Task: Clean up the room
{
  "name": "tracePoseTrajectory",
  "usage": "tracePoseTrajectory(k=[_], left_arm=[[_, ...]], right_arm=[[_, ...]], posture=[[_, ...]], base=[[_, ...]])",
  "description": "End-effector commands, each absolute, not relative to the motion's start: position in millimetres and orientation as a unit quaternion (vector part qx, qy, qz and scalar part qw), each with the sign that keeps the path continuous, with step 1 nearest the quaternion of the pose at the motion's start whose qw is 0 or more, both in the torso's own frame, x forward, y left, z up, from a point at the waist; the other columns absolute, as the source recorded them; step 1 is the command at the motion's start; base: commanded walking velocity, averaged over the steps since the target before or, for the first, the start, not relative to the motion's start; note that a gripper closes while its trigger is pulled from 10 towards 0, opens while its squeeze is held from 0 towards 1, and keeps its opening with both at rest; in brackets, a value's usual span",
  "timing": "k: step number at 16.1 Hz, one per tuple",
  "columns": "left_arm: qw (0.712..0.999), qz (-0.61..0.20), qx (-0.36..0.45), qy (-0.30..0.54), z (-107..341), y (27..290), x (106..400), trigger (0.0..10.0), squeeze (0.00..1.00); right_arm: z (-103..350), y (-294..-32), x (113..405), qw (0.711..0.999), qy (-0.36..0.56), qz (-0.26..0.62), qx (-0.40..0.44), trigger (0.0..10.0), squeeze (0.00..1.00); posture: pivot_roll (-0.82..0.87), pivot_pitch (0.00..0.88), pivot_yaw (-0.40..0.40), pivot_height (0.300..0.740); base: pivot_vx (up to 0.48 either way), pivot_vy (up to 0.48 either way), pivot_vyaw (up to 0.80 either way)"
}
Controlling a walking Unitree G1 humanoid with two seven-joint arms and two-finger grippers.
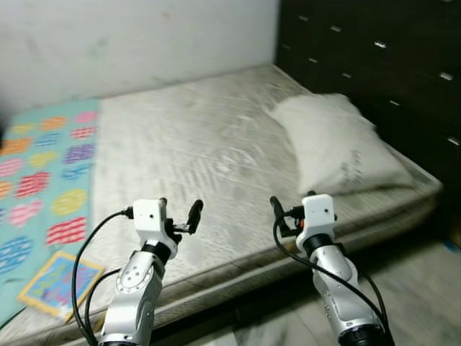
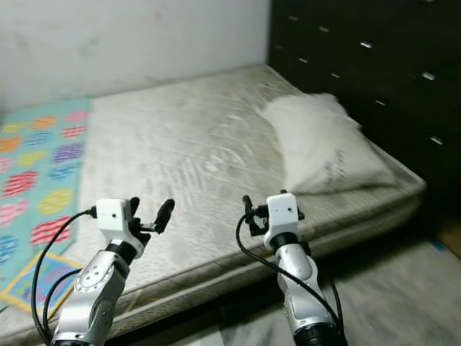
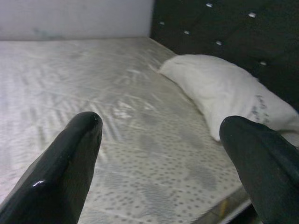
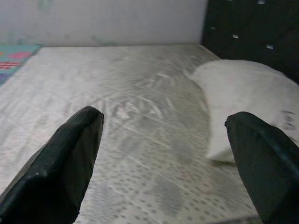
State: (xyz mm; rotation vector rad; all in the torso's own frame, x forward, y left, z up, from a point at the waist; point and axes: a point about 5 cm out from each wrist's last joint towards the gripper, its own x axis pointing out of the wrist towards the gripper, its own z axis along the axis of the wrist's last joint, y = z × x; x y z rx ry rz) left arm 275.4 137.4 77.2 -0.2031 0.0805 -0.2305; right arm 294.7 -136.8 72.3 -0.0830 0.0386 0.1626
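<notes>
1. A bare grey-white patterned mattress (image 1: pixel 194 151) lies on a low bed, its head end against a dark tufted headboard (image 1: pixel 374 65) on the robot's right and its far side along a pale wall (image 1: pixel 130 43).
2. A white, soft, oblong pillow (image 1: pixel 338 144) rests on the mattress at the headboard end; its long axis runs from the far wall toward the near edge of the bed.
3. Dark printing sits on the pillow's near corner, too blurred to read.
4. A turquoise blanket with coloured hearts (image 1: pixel 43 180) covers the foot end of the mattress, on the robot's left.
5. A flat square picture book with a yellow border (image 1: pixel 59 282) lies on that blanket near the bed's near edge.
6. The left claw (image 1: pixel 180 216) hovers over the near edge, fingers spread and holding nothing.
7. The right claw (image 1: pixel 292 213) hovers beside it, just short of the pillow, likewise spread and holding nothing.
</notes>
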Motion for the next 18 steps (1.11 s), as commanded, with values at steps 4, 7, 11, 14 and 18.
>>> tracePoseTrajectory(k=[4, 7, 11, 14, 18], left_arm=[[0.989, -0.104, -0.098, 0.038, 79.5, 140.4, 274.8, 10.0, 0.00], [0.990, -0.097, -0.096, 0.042, 78.9, 141.9, 274.5, 10.0, 0.00], [0.990, -0.098, -0.094, 0.047, 77.7, 141.9, 274.9, 10.0, 0.00], [0.991, -0.086, -0.100, 0.036, 79.8, 142.7, 275.6, 10.0, 0.00], [0.991, -0.079, -0.102, 0.040, 79.8, 142.9, 276.8, 10.0, 0.00]], right_arm=[[72.6, -135.1, 293.1, 0.995, 0.025, 0.088, -0.044, 10.0, 0.00], [72.6, -134.8, 292.7, 0.995, 0.027, 0.090, -0.045, 10.0, 0.00], [72.6, -135.1, 292.6, 0.995, 0.029, 0.088, -0.045, 10.0, 0.00], [73.5, -135.1, 292.5, 0.995, 0.027, 0.090, -0.044, 10.0, 0.00], [74.4, -134.7, 292.9, 0.994, 0.026, 0.092, -0.046, 10.0, 0.00]], posture=[[-0.10, 0.000, 0.052, 0.740], [-0.10, 0.000, 0.050, 0.740], [-0.10, 0.000, 0.052, 0.740], [-0.10, 0.000, 0.055, 0.740], [-0.10, 0.000, 0.054, 0.740]], base=[[0.000, 0.000, -0.80], [0.000, 0.000, -0.80], [0.000, 0.000, -0.80], [0.000, 0.000, -0.27], [0.000, 0.000, 0.00]])
